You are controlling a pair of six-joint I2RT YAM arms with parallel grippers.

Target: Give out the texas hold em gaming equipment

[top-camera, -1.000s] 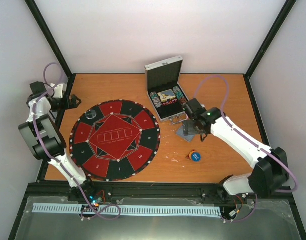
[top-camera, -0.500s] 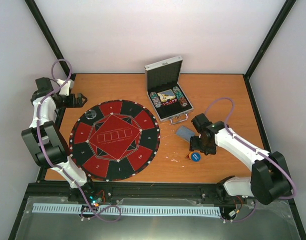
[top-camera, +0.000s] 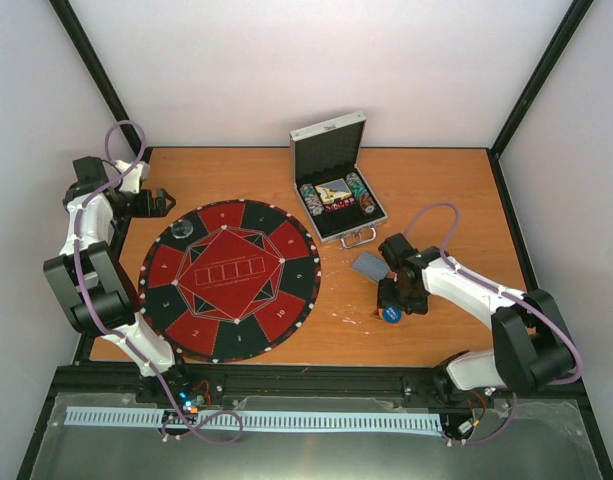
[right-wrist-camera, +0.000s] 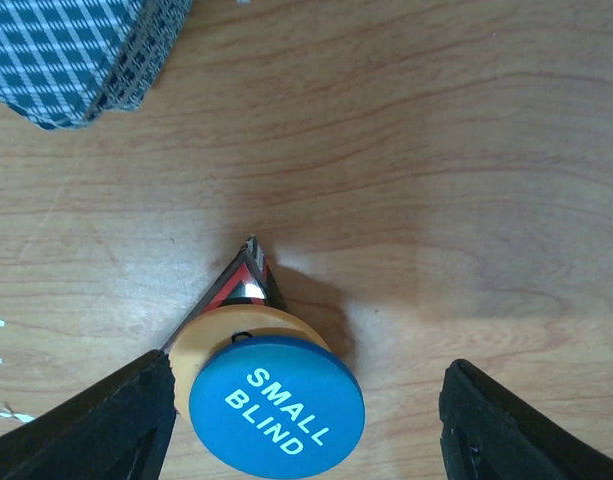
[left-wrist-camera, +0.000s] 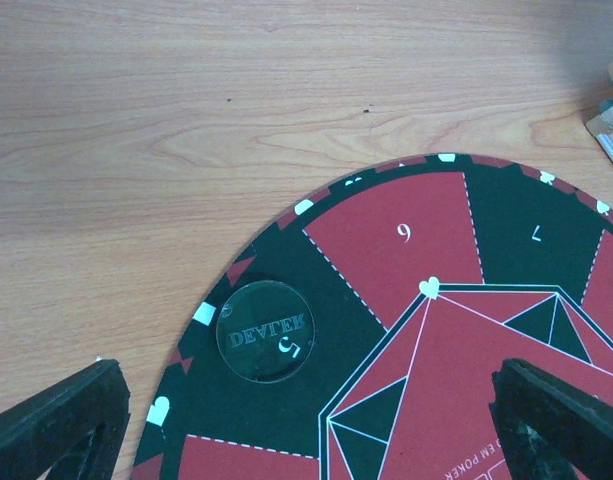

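A blue disc (right-wrist-camera: 276,410) printed SMALL BLIND lies on a yellow disc (right-wrist-camera: 201,335), both stacked on a black-red triangle marker (right-wrist-camera: 244,280) on the wood. My right gripper (right-wrist-camera: 306,430) hangs open over this stack. Its left finger is close to the yellow disc's edge and its right finger stands well clear. From above, the right gripper (top-camera: 393,298) sits just over the blue disc (top-camera: 391,314). A deck of blue-checked cards (top-camera: 370,266) lies beside it. My left gripper (left-wrist-camera: 311,430) is open above the mat, near a clear DEALER disc (left-wrist-camera: 266,331).
The round red-and-black mat (top-camera: 231,278) covers the table's left half. An open silver case (top-camera: 331,150) at the back centre holds poker chips (top-camera: 308,193) and a card box. Its handle points toward the cards. Black frame posts line the table edges.
My right arm has swung from the cards by the case handle toward the near side, over the blue disc, and its jaws have narrowed. The left arm shifted slightly at first, then held.
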